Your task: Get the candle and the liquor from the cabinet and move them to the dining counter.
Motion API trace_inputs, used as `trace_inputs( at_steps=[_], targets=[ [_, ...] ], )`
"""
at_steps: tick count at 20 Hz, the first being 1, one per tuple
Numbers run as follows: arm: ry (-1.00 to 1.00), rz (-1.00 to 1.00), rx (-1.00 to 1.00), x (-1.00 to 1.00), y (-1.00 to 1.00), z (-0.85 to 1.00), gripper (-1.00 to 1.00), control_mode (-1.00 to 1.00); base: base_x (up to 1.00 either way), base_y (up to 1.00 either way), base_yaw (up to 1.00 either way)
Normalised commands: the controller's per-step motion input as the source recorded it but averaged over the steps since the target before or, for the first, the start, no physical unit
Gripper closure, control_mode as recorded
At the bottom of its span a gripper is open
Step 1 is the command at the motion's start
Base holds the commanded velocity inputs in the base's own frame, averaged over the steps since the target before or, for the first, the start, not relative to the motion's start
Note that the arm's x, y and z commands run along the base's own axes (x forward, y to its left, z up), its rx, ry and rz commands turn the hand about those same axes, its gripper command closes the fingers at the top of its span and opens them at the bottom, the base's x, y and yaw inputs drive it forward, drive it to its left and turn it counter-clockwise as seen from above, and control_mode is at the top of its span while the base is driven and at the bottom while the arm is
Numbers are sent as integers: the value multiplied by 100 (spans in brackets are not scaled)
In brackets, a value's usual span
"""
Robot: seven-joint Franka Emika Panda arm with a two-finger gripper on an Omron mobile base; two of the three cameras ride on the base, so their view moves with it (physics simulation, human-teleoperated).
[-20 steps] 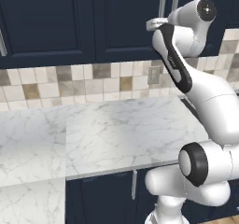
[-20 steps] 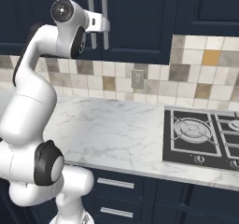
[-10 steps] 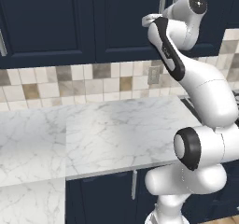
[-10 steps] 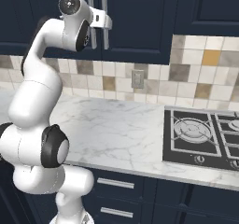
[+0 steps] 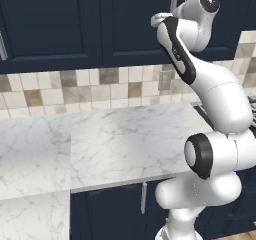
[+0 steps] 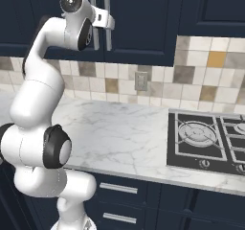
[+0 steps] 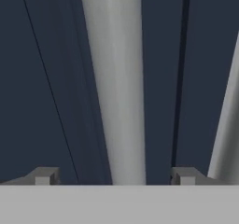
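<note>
**Squarely on the handle, doors not yet opened**

Straight ahead of the gripper (image 7: 114,176) stood one long silver bar handle (image 7: 114,78) of the cabinet (image 5: 55,24), its long axis running vertically up the door, so that the bar lay between the two finger tips (image 7: 44,175) and crossed the gap between them. The jaws stood wide apart, one tip on each side of the bar, holding nothing; whether either tip touched the metal could not be told. A second handle (image 7: 226,120) showed just beside, past the dark seam where the two doors met.

Both doors looked closed, so the candle and the liquor were judged to be inside, hidden behind the panels. The next move would seem to turn on closing across the bar and pulling the door outward.

Below the cabinet ran a strip of beige and brown tiles (image 5: 75,91) with a wall socket (image 6: 140,81), then a white marble worktop (image 5: 110,144). A black gas hob (image 6: 206,138) sat to the right, and navy base cabinets (image 6: 143,200) with drawer pulls stood underneath.
</note>
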Motion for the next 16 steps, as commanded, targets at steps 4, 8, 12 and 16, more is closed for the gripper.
trace_inputs(
  at_steps=[4, 8, 12, 16],
  targets=[
    [0, 1, 0, 37, 0, -17, 100, -100, 0, 0, 0],
    [0, 1, 0, 39, 0, -24, 100, -100, 0, 0, 0],
    [0, 1, 7, 28, 2, -20, 100, -100, 0, 0, 0],
    [-4, 1, 7, 32, 8, -23, 100, -100, 0, 0, 0]
  ],
)
